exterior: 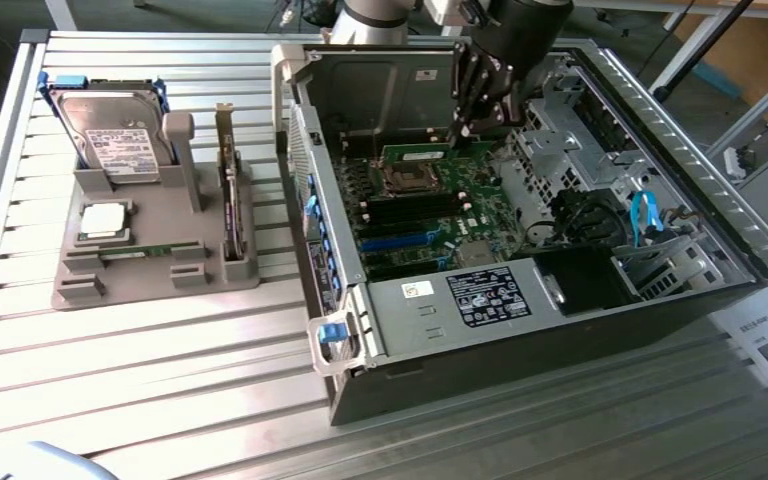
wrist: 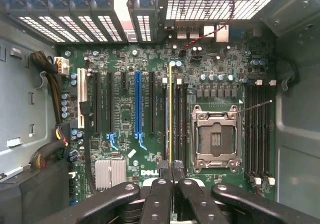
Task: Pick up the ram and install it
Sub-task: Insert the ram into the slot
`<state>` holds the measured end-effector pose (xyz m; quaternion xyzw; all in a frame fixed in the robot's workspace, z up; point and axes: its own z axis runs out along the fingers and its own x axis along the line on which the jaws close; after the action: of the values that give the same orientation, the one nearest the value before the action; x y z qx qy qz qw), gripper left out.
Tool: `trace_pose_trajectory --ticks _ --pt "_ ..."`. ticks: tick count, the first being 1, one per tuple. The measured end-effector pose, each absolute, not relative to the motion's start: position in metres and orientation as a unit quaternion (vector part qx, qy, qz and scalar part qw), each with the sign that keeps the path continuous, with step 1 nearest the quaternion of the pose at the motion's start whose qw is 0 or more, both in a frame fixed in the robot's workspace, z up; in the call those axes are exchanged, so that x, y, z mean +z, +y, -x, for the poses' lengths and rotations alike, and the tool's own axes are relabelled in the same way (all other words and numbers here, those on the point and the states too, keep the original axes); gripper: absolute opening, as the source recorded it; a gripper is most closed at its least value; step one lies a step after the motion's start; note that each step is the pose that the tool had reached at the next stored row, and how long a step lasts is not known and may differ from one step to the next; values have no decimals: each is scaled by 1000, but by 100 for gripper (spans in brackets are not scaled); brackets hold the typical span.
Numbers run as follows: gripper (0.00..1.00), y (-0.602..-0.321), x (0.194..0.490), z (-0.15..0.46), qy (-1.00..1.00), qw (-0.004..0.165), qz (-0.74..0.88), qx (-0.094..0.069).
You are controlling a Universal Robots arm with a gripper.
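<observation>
Between the narrowly closed jaws of the gripper point(wrist: 171, 173), the ram point(wrist: 170, 114) is pinched edge-on. Its thin edge runs parallel to the dark memory slots point(wrist: 178, 119) just beside the empty processor socket point(wrist: 216, 136), an alignment that suits a slot's narrow mouth. It hangs low over the motherboard point(wrist: 120, 58) inside the open computer case point(exterior: 357, 330), well apart from the grey parts holder point(exterior: 131, 270) at the exterior view's left; whether it touches a slot I cannot tell.
</observation>
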<state>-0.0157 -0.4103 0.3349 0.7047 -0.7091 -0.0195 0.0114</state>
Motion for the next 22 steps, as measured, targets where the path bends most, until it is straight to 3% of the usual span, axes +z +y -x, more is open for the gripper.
trace_pose_trajectory --ticks 22 --pt "11 -401 333 16 -709 11 -705 -19"
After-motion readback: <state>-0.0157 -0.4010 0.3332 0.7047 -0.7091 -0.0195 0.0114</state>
